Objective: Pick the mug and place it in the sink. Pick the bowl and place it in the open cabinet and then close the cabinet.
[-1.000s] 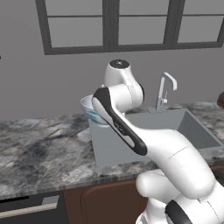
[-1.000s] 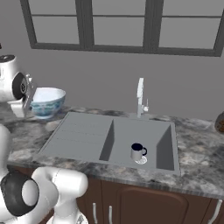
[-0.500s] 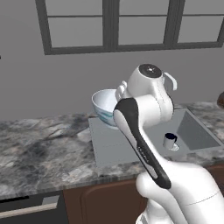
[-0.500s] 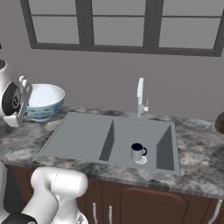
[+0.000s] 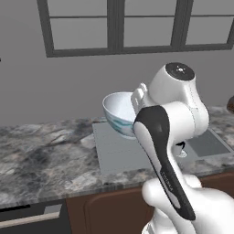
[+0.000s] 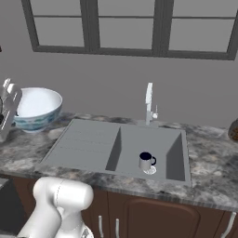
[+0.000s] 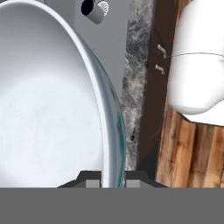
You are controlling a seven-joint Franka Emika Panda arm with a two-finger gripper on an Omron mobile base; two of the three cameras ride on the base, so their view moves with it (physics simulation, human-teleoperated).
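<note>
The hand view alone shows the grip: the gripper [image 7: 113, 177] is clamped on the rim of the bowl [image 7: 48, 100], one finger tip inside the wall and one outside, the white inside spreading from the tips toward 11 o'clock. The right base view shows the whole sink [image 6: 93, 144], with the mug [image 6: 146, 161] standing upright in its basin by the drain and the tap [image 6: 149, 103] at 12 o'clock of it. In the left base view the arm hides most of the basin, and the bowl [image 5: 119, 113] hangs raised above the drainboard, off the marble counter [image 5: 41, 153].
</note>
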